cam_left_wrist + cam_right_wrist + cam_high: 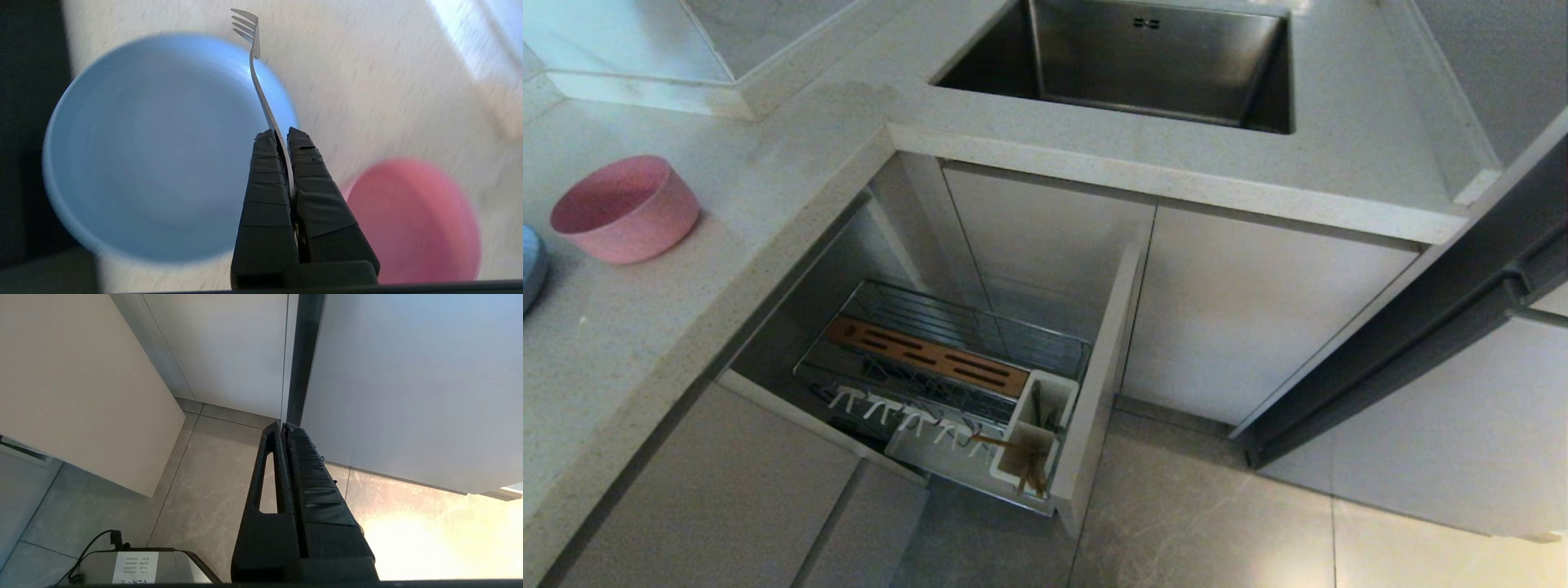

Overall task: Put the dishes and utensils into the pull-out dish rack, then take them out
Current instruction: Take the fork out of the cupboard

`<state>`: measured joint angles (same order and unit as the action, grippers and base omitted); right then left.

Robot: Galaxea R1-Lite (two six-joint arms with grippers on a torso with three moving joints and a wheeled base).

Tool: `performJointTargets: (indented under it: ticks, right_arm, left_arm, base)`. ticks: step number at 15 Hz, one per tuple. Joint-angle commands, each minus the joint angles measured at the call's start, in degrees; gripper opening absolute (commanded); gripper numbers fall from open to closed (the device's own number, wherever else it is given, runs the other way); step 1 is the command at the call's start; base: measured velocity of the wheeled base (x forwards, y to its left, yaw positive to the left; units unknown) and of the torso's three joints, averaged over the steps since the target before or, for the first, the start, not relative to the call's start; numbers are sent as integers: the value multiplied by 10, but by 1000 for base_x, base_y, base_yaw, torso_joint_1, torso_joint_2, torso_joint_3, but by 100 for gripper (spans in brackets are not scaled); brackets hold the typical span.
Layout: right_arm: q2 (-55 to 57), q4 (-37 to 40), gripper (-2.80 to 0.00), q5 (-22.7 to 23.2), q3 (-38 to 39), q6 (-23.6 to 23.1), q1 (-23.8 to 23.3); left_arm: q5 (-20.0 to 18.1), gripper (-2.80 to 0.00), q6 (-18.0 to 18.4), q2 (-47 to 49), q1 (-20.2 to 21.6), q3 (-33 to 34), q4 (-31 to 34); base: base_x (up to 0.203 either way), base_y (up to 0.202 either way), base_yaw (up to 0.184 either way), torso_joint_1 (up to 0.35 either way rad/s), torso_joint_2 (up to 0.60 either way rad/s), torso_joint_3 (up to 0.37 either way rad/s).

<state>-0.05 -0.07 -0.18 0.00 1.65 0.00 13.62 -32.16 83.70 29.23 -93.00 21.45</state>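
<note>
Left gripper [282, 136] clamped on fork [261, 94] handle, over the blue plate [143, 155] & pink bowl [412, 220] on counter: keep grip firm, tines level, carry w/o swinging to rack's utensil cup [1033, 445].

Speckled pale countertop [768, 188] around a steel sink [1143, 65], beige cabinet fronts [1258, 310], grey tiled floor [1217, 523].

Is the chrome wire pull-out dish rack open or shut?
Open. The chrome wire pull-out dish rack stands slid out of the cabinet, with light-wood chopsticks in its white utensil cup.
</note>
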Motion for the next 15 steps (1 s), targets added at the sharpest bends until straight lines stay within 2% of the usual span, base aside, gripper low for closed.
performJointTargets:
  ticks: [1,7,10,15]
  right_arm:
    - [0,0,-280,0,0,0,0]
    - [0,0,-280,0,0,0,0]
    - [0,0,-280,0,0,0,0]
    - [0,0,-280,0,0,0,0]
  left_arm:
    - [15,-280,-4,15,-1,5,-23]
    - [75,-280,-8,-7,-12,76,-77]
    - [105,-280,-2,-25,-12,127,-154]
    - [119,-280,15,-53,-19,239,-271]
  base:
    - [0,0,0,0,0,0]
    - [0,0,0,0,0,0]
    - [0,0,0,0,0,0]
    - [0,0,0,0,0,0]
